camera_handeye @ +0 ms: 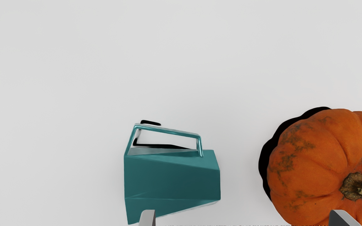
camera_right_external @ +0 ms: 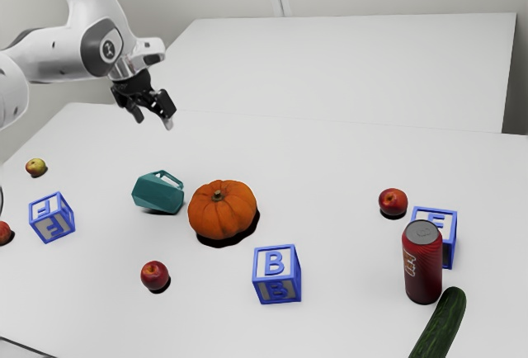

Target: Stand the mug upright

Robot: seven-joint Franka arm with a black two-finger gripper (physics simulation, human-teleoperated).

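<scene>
One white table [camera_right_external: 330,160] bears an orange pumpkin [camera_right_external: 222,209]; near that but not touching, toward the exterior view's left, the teal mug [camera_right_external: 158,194] lies on its side. Standing it upright is thus unfinished: grasp, turn and set-down all remain. The jaws, spread and empty, hang above the table.

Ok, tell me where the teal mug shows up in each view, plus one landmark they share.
Exterior view: the mug lies on its side, just to the exterior view's left of the pumpkin.
Wrist view: it lies beside the pumpkin, its handle on the side away from the pincer.
Shared landmark: the orange pumpkin.
</scene>
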